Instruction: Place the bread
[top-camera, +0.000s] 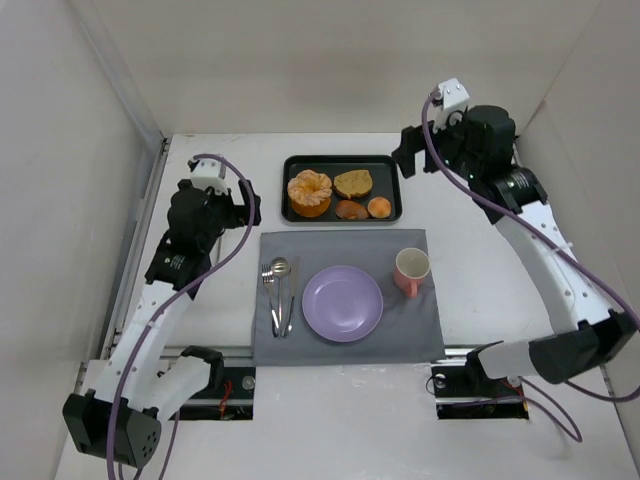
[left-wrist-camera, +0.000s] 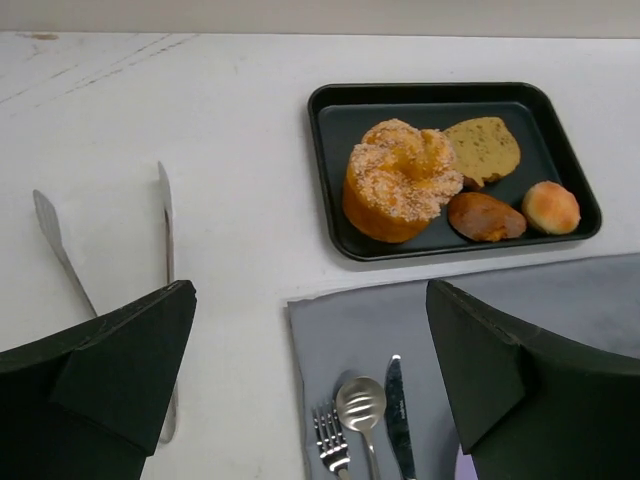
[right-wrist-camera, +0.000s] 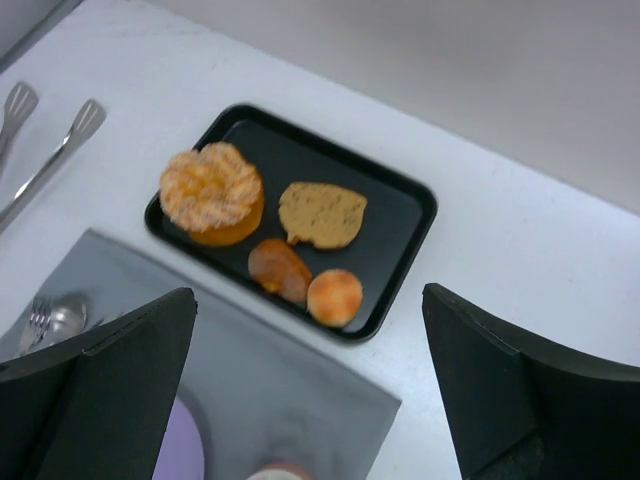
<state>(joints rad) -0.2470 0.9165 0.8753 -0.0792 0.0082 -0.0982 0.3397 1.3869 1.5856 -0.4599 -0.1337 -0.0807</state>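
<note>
The bread (top-camera: 309, 192), a large round orange pastry with a lobed pale-glazed top, sits at the left end of a black tray (top-camera: 385, 175). The left wrist view shows the bread (left-wrist-camera: 400, 180) on the tray (left-wrist-camera: 350, 130), and the right wrist view shows the same bread (right-wrist-camera: 212, 192) and tray (right-wrist-camera: 390, 250). My left gripper (top-camera: 248, 208) hovers just left of the tray, open and empty (left-wrist-camera: 310, 300). My right gripper (top-camera: 405, 160) hangs above the tray's far right corner, also open with nothing between its fingers (right-wrist-camera: 308, 295).
The tray also holds a brown slice (top-camera: 353, 183), an oval brown roll (top-camera: 350, 209) and a small bun (top-camera: 379, 207). A grey mat (top-camera: 420, 330) carries a purple plate (top-camera: 343, 303), a pink mug (top-camera: 411, 271) and cutlery (top-camera: 278, 295). Metal tongs (left-wrist-camera: 165, 230) lie left of the mat.
</note>
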